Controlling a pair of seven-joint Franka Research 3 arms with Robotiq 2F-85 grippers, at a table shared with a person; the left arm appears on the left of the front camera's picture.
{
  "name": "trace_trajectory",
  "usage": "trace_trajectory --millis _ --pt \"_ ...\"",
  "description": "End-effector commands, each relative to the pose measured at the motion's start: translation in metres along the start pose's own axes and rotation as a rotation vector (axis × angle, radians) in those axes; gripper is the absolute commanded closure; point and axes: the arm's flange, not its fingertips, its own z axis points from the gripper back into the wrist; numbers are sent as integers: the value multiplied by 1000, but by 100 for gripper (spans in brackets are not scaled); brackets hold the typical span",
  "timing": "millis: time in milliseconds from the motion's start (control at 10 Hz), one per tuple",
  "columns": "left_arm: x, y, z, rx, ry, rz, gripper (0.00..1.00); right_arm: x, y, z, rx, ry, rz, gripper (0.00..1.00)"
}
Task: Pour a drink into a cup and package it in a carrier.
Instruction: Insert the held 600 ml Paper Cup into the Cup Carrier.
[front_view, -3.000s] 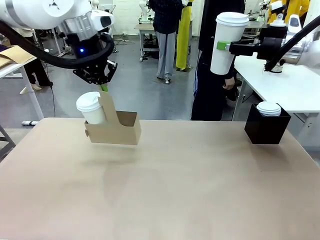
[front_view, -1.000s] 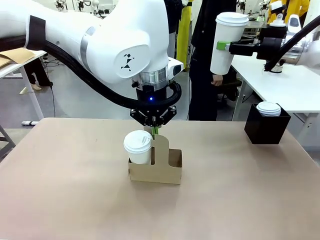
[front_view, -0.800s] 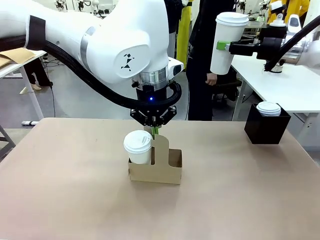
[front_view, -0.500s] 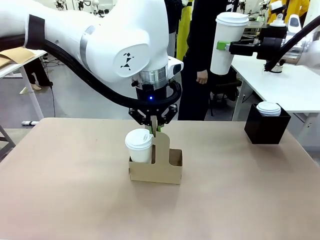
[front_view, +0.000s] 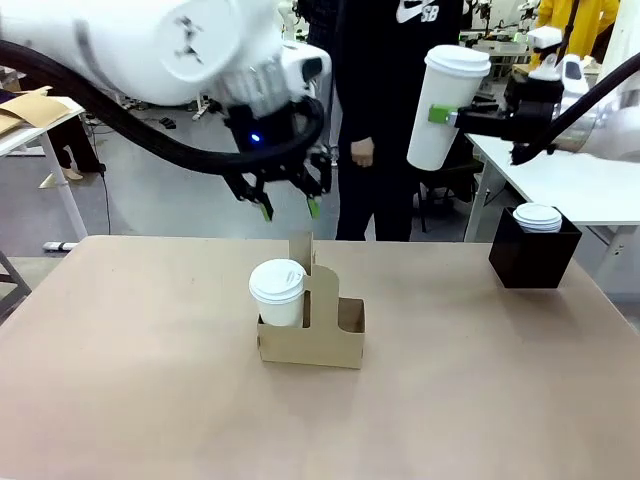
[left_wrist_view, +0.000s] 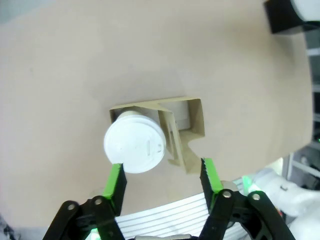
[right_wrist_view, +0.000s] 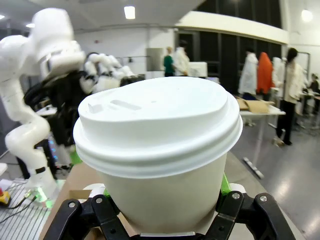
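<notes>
Left gripper (front_view: 289, 209) hangs above the table (front_view: 150, 400), jaws spread wide, nothing in them, just over the carrier (front_view: 318, 343). That's a low brown cardboard box with an upright handle in the middle, sitting mid-table, a white lidded cup (front_view: 277, 292) in its left hole. Right gripper (front_view: 441, 115), up high, is clamped on a tall white lidded cup (front_view: 447, 90).

On the tan table (front_view: 480, 400), near its far right corner, sits a black box (front_view: 530, 258) with a white lid (front_view: 538, 215) showing at its top (what lies beneath is hidden). Beyond the far edge stands a person (front_view: 375, 80) in black, beside a white table (front_view: 590, 180).
</notes>
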Motion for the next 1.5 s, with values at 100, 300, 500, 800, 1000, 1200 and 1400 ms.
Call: trace_trajectory --millis 100,300,500,800,1000,1200,1400 --pt "-21 83 21 -169 50 -204 0 -19 5 -34 174 17 41 19" --pt "-28 133 19 -167 15 -370 0 -33 18 -64 277 44 52 19" --pt "-34 164 9 -166 -52 -459 0 -48 25 -83 372 81 12 19" --pt "-31 170 10 -146 -31 -442 0 -50 32 -83 314 70 12 19" --pt "-31 170 10 -146 -31 -442 0 -50 32 -83 314 70 12 19" --pt "-36 182 -4 -138 -52 -445 0 -69 38 -84 407 78 9 19" --pt "-40 200 -16 -95 -78 -496 0 -95 51 -101 497 66 -9 19"
